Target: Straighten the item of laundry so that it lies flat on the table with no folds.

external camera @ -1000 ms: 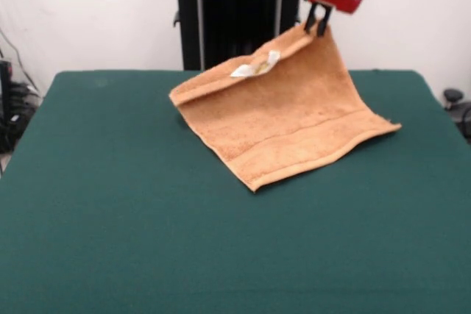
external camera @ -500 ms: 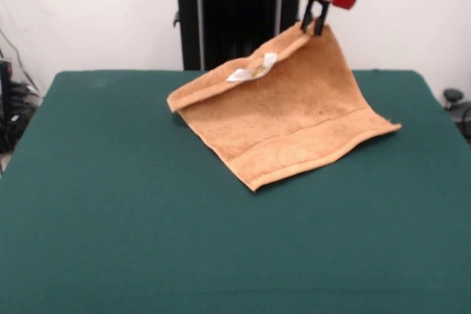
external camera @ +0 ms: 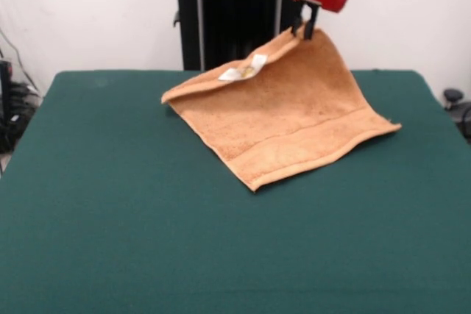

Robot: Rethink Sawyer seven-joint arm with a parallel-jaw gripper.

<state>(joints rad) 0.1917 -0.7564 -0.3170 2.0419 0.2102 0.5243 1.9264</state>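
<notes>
The pincer was pinched on the far corner of the towel, lifted; its near edge lay on the desk. Unfolding step, seemingly: next, draw the corner taut and lower it flat.

Comes down from the top edge, a bit right of the middle. Only the end of the arm shows: a black round wrist with a red block under it. Below the red block, the gripper with two thin black fingers pointing straight down. Fingers close together, pinched tight on a raised corner of the towel. Held up high above the table.
</notes>
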